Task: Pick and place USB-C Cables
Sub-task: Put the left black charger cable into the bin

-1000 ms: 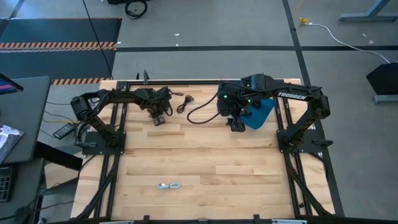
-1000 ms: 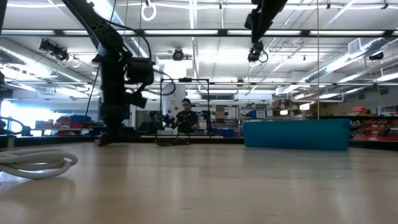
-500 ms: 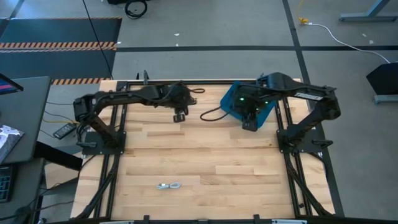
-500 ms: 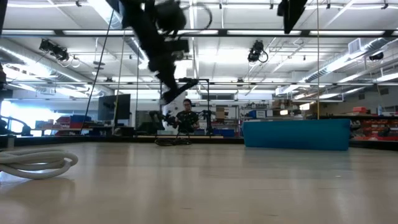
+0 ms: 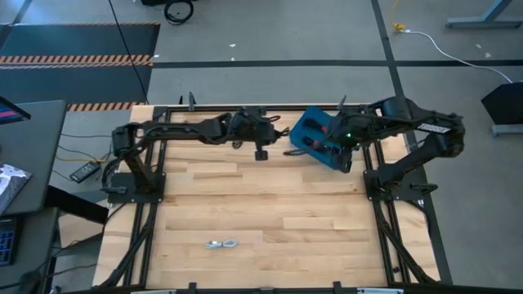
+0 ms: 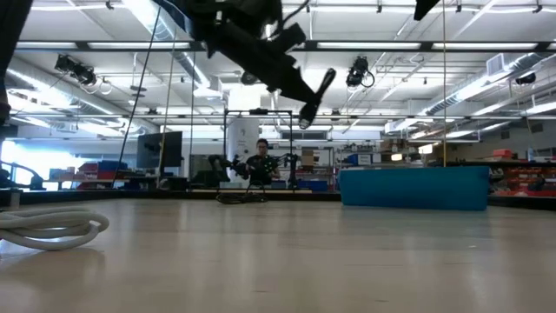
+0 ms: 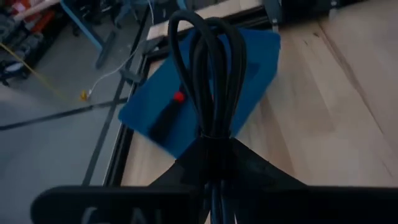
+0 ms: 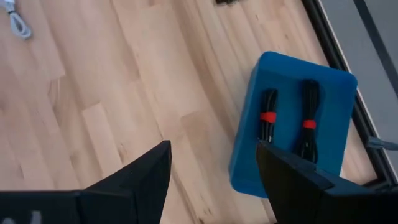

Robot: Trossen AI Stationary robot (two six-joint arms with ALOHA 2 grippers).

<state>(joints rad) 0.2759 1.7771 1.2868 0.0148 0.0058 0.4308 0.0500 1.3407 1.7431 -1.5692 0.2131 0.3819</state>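
My left gripper [image 5: 261, 152] hangs in the air above the table's far middle, shut on a black coiled USB-C cable [image 7: 208, 68]. Just to its right is a blue tray [image 5: 309, 129], where two black cables with red bands [image 8: 268, 122] [image 8: 307, 127] lie side by side. My right gripper [image 5: 348, 162] is open above the tray's right edge, and nothing is between its fingers [image 8: 214, 168]. A white-grey cable [image 5: 222, 243] lies flat on the wood near the table's near edge. My left gripper pinches the black cable's bundled part [image 7: 209, 142] between its two fingers. The cable's loops [image 7: 205, 43] stick out past the fingertips. The cable is lifted clear of the table, and the gripper slants down toward the tray [image 6: 306, 103].
Bare wood stretches from the tray to the white-grey cable [image 8: 17, 22]. A dark tangle [image 6: 236, 198] lies by the far edge in the low view. A person [image 6: 261, 163] is in the room behind. A black desk [image 5: 29, 155] is left of the table.
My left gripper has risen from the table's far left part and swung right toward the blue tray, carrying the black cable lifted clear. My right gripper has moved right, from left of the tray to above its right edge.
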